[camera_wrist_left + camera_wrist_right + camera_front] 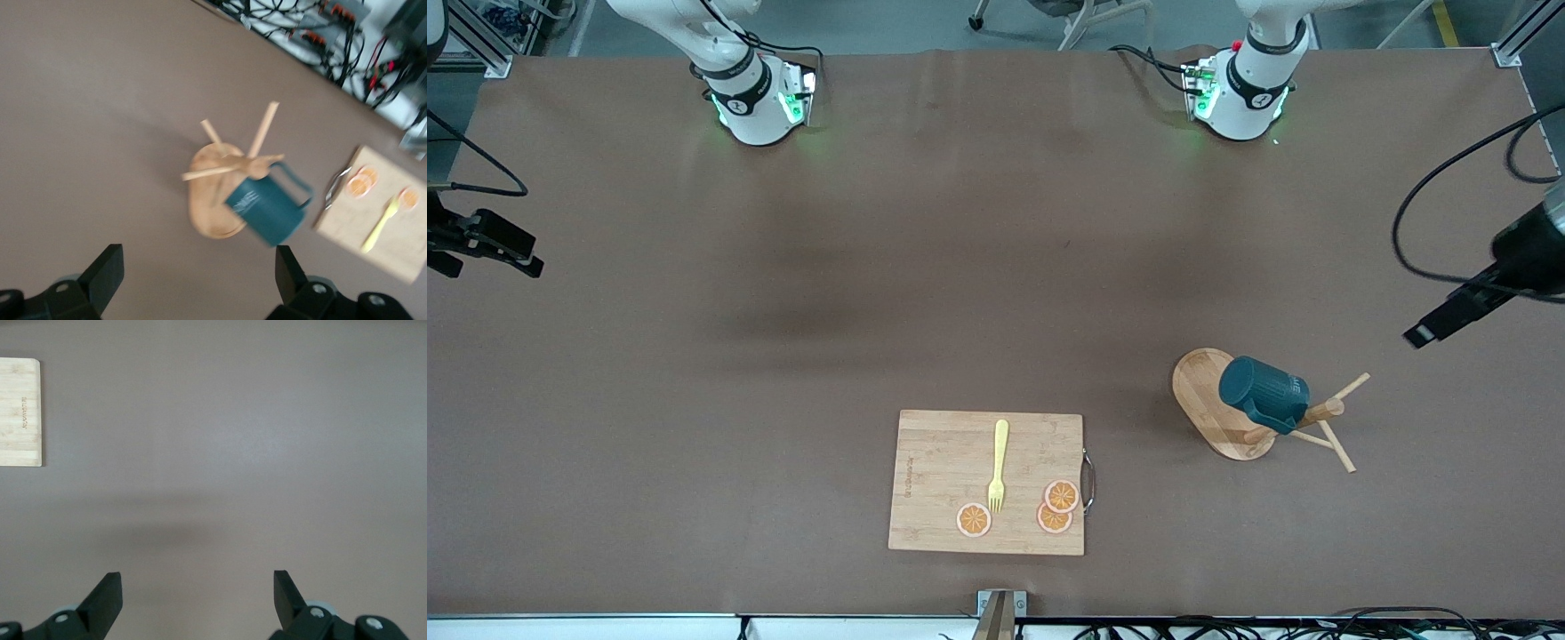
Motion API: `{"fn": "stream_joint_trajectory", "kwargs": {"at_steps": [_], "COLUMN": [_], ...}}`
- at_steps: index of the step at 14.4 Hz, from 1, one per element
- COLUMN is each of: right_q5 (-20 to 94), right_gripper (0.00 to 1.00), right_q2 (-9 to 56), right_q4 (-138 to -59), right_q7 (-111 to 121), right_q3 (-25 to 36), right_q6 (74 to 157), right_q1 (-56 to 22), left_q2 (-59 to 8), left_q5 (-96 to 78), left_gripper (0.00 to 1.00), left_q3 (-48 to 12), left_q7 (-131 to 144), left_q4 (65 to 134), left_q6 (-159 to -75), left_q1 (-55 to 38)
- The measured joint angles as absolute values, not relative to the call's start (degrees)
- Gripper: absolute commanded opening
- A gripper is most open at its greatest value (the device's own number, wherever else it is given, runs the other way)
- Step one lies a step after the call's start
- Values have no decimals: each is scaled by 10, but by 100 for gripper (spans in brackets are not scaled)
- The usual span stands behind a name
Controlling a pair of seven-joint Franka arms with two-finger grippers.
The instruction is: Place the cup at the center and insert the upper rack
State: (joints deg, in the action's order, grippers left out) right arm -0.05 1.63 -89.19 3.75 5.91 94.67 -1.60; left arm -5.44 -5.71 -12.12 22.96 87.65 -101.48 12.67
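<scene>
The dark teal ribbed cup (1263, 392) sits mouth-first over a peg of the upper rack (1203, 382), a light wooden mug tree with an oval base standing toward the left arm's end of the table. The left wrist view shows the same cup (267, 209) against the rack's post and pegs (210, 210). My left gripper (199, 259) is open and empty, up in the air over bare table beside the rack. My right gripper (198, 582) is also open and empty, high over bare table toward the right arm's end.
A rectangular wooden cutting board (938, 480) with a metal handle lies near the front edge, carrying a yellow fork (998, 467) and three orange slices (973, 519). Brown table surface (871, 293) spreads between the arm bases and the board.
</scene>
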Motion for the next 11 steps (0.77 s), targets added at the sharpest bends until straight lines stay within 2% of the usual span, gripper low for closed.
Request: {"fn": "stream_joint_trajectory", "kwargs": {"at_steps": [6, 11], "right_q5": [-1, -1], "right_gripper": [100, 100], "right_q2": [16, 16], "right_q4": [-892, -892], "right_q7": [37, 37], "right_q3": [60, 60], "right_q6": [947, 947], "right_q1": [-16, -16], "left_q2": [-1, 18], "left_q5": [-57, -57], "left_gripper": [100, 100], "left_q3": [-124, -125], "left_q7": [70, 30], "left_q4": [877, 877], "left_q6": [-905, -893], "left_q1": [151, 139]}}
